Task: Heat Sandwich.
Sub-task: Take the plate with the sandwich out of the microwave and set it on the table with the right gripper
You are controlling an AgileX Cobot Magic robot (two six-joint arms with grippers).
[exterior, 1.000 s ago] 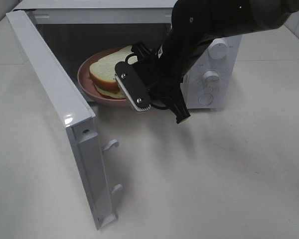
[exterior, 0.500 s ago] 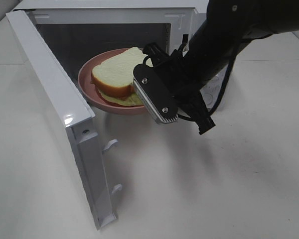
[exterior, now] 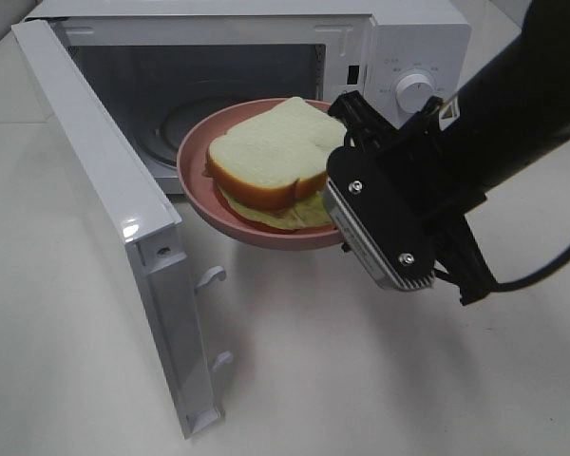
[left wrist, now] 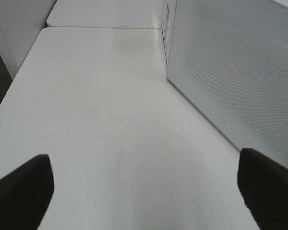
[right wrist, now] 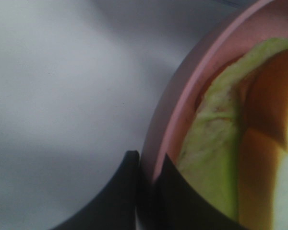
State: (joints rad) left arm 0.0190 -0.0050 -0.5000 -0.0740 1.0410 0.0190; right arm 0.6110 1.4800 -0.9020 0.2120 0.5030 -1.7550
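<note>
The sandwich (exterior: 266, 161), white bread over pale green and orange filling, lies on a round pink plate (exterior: 256, 236). My right gripper (exterior: 340, 220) is shut on the plate's rim and holds it in the air just outside the open microwave (exterior: 408, 57). The right wrist view shows the plate rim (right wrist: 182, 96) pinched between the two dark fingers of the right gripper (right wrist: 146, 165), with the sandwich (right wrist: 221, 143) beside them. My left gripper (left wrist: 144, 191) stands wide open over bare table next to the microwave's side wall (left wrist: 240, 72); it does not show in the exterior view.
The microwave door (exterior: 104, 190) swings out to the left, toward the front of the table. The control knobs (exterior: 415, 93) are on the oven's right side. White tabletop (exterior: 313, 380) lies in front.
My right gripper has drawn the plate with the sandwich out of the microwave cavity, toward the right and front. The left gripper stays open.
</note>
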